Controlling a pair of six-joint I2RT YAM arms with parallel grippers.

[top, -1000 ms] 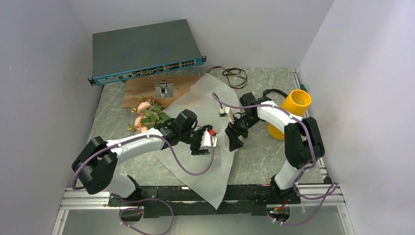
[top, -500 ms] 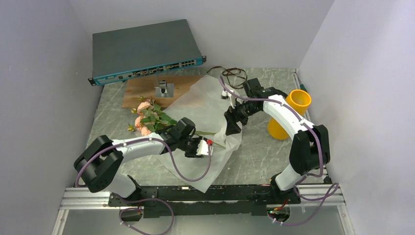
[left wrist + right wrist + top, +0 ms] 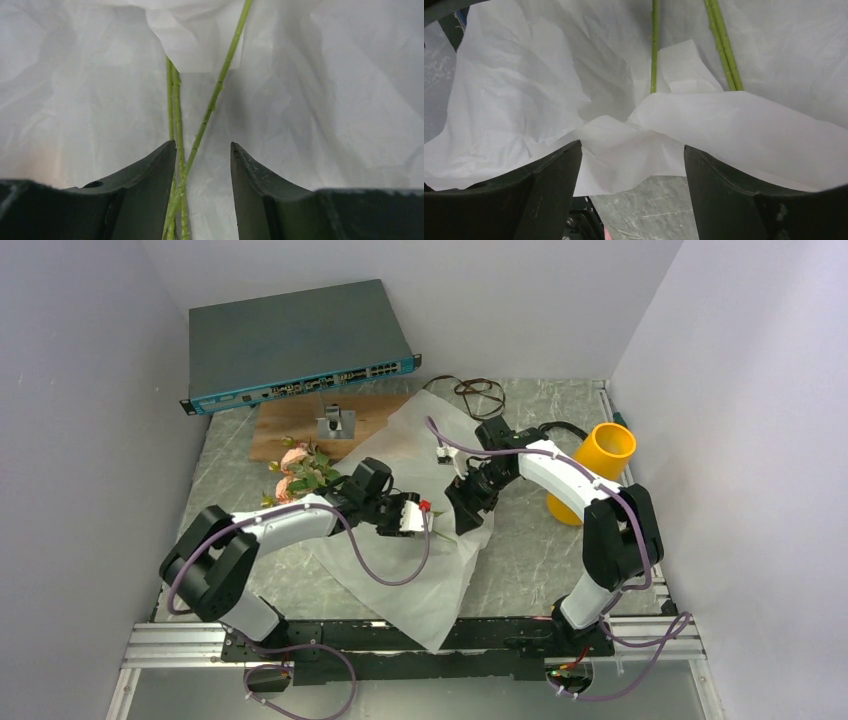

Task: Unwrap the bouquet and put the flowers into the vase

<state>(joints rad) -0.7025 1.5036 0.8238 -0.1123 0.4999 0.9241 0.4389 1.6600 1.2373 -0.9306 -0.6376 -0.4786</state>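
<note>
The bouquet lies unwrapped. Its white paper sheet (image 3: 425,580) is spread over the table, and the pink and peach flowers (image 3: 298,472) rest at its left edge. My left gripper (image 3: 430,519) (image 3: 202,145) is open, low over the paper. The thin green stems (image 3: 210,105) run between its jaws, close against the left finger. My right gripper (image 3: 463,520) (image 3: 632,145) is open too, facing it, and a raised fold of the paper (image 3: 724,130) sits between its fingers, with stems (image 3: 721,45) beyond. The yellow-orange vase (image 3: 598,465) stands upright at the right.
A network switch (image 3: 295,345) leans at the back left. In front of it lies a wooden board (image 3: 290,430) with a small metal stand (image 3: 335,423). A loose brown ribbon (image 3: 480,395) lies at the back. Walls close in on both sides.
My left gripper has drawn back along the stems toward the flowers. My right gripper has shifted a little and risen slightly over the paper's right side, where the sheet is bunched up.
</note>
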